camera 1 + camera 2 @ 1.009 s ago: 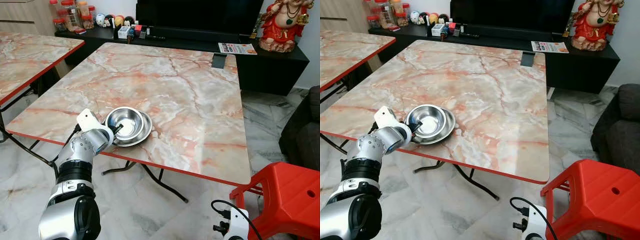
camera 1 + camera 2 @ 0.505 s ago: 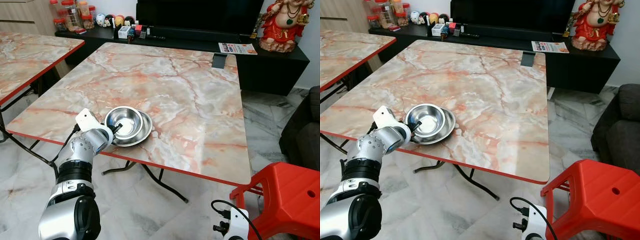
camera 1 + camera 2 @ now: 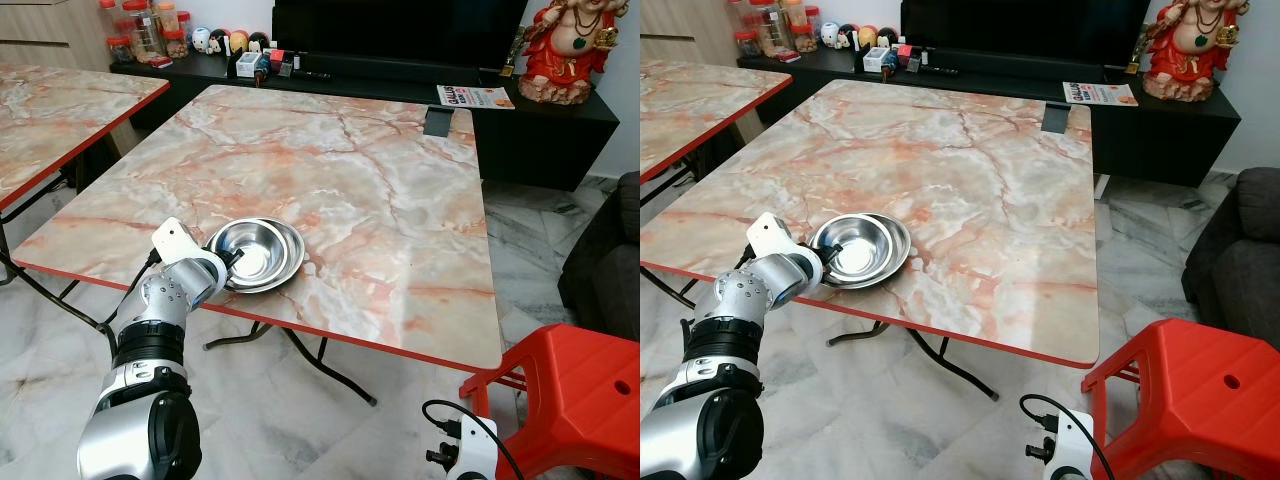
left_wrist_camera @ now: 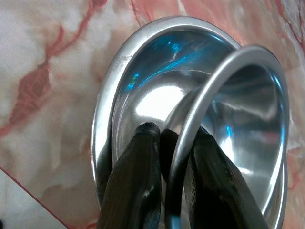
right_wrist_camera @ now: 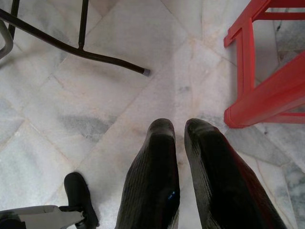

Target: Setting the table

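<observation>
Step in hand: nesting two steel bowls at lower left of frame, near the desk's [image 3: 400,190] front edge. Left tool [image 4: 164,143] is open around the upper bowl's [image 4: 248,119] rim, leaving it tilted inside the lower bowl [image 4: 119,90]. Right tool [image 5: 180,138] hangs idle, fingers nearly together. Next move likely calls for drawing the gripper clear and leaving the bowls nested.

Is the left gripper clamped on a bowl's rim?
No, the left gripper is open around the upper bowl's rim, one finger on each side.
</observation>
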You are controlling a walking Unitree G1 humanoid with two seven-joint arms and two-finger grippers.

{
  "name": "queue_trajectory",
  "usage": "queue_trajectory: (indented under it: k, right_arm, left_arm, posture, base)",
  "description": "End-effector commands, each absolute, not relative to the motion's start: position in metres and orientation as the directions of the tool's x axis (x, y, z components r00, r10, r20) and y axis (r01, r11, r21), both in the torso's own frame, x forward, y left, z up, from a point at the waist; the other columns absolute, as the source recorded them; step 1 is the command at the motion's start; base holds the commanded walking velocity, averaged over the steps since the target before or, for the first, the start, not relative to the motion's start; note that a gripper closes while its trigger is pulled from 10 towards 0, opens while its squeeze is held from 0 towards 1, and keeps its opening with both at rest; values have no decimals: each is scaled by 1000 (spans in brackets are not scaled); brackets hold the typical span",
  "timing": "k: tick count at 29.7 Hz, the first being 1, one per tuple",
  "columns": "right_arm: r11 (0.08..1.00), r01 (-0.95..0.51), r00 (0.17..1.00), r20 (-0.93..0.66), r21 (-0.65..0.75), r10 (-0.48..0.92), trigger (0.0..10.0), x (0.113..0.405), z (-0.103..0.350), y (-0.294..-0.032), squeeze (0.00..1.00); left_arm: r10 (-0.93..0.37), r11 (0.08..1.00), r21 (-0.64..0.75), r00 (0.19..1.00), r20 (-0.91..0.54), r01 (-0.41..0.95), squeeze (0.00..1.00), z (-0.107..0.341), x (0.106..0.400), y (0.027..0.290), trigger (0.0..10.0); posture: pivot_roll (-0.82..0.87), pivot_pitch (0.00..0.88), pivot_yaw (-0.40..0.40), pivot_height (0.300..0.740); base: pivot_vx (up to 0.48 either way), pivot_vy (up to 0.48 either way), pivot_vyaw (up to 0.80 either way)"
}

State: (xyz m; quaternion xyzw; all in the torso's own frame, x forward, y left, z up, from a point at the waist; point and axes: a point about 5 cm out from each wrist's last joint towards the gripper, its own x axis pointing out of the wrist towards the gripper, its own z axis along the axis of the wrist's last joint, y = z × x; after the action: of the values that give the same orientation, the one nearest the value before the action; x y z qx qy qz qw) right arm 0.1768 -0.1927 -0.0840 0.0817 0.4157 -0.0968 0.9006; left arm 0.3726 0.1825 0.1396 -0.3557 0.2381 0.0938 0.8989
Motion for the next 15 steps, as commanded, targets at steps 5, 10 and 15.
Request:
queue_trajectory:
  k: [5, 10, 15]
  right_arm:
    - [965, 254, 628, -771, 69, -110, 10000, 174, -85, -193, 0]
    - [965, 253, 628, -771, 68, -110, 10000, 174, -85, -193, 0]
    - [965, 253, 626, -772, 69, -109, 10000, 174, -86, -193, 0]
  left_arm:
    - [0, 736, -593, 875, -485, -328, 0, 146, 376, 182, 10000]
    - [2, 735, -592, 874, -486, -331, 1000, 146, 376, 182, 10000]
    - [2, 735, -593, 875, -484, -329, 0, 146, 375, 182, 10000]
  posture:
    - [-10, 0, 5, 740]
    - [-9, 0, 4, 740]
    - [-9, 0, 5, 740]
  base:
    - [0, 0, 0]
    - [0, 0, 0]
    - [0, 0, 0]
